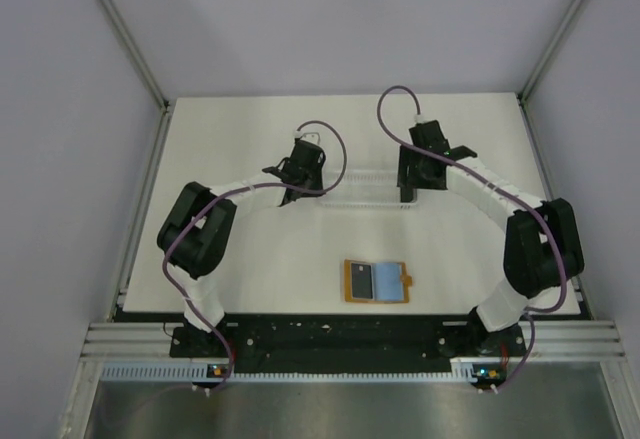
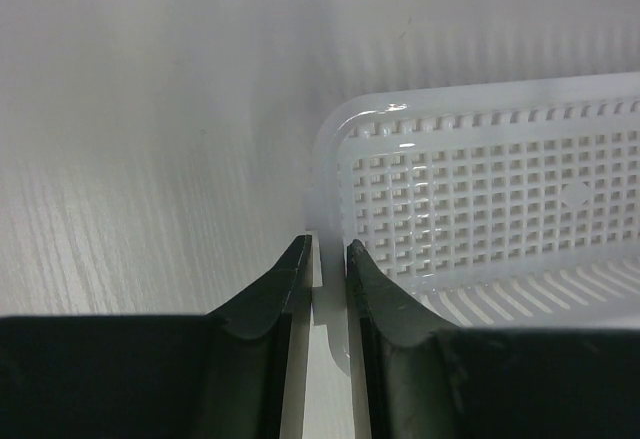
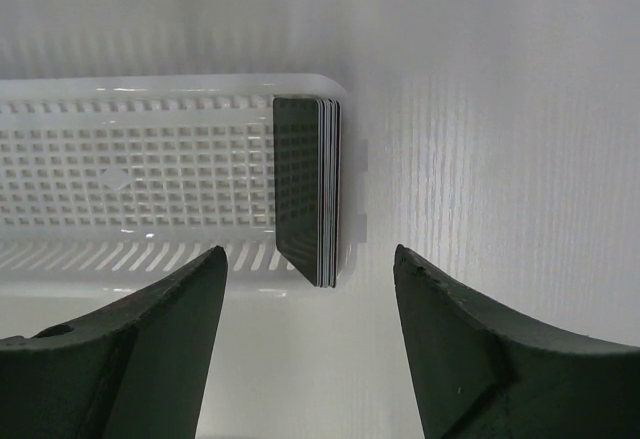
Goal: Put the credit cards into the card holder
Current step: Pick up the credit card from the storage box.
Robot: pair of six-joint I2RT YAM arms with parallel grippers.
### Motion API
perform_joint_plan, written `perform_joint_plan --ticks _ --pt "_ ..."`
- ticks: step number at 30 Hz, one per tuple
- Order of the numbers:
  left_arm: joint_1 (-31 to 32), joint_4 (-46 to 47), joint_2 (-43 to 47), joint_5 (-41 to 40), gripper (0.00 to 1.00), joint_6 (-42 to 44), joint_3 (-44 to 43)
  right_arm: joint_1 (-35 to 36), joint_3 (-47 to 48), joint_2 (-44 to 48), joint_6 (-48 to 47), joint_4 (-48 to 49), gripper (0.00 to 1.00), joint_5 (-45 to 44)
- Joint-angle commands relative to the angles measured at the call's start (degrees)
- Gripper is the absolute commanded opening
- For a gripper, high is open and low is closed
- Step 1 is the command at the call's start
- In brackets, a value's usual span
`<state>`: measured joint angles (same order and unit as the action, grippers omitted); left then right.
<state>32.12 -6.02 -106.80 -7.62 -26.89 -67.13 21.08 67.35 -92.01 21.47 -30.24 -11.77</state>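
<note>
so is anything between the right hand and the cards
Nothing visible. The right hand is open and lined up with the credit cards, which stand on edge at the end of the white tray. Only the tray's end wall sits close beside the stack.

You get soft, even, bright light; the table (image 1: 260, 249) nearly washes out, the tray (image 2: 400, 119) rim glints, the credit cards (image 3: 305, 189) look sharp.

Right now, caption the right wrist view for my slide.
Open right tool hovers before dark cards standing on edge at the end of the white slotted tray.
</note>
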Motion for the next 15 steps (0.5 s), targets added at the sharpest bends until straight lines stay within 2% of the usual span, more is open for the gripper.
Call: perform_joint_plan --ticks 1,5,15 --pt "-0.2 2.1 -0.8 0.7 0.15 0.2 -1.3 -1.4 4.2 -3.1 -0.7 0.9 0.67 -1.1" --pt "-0.2 2.1 -0.8 0.8 0.09 0.1 -1.1 -2.1 5.9 -5.6 -0.7 0.9 0.65 -0.5" --pt "-0.2 2.1 -0.3 0.2 0.08 -1.0 -0.2 -2.3 5.8 -7.9 -0.8 0.8 0.59 -0.4"
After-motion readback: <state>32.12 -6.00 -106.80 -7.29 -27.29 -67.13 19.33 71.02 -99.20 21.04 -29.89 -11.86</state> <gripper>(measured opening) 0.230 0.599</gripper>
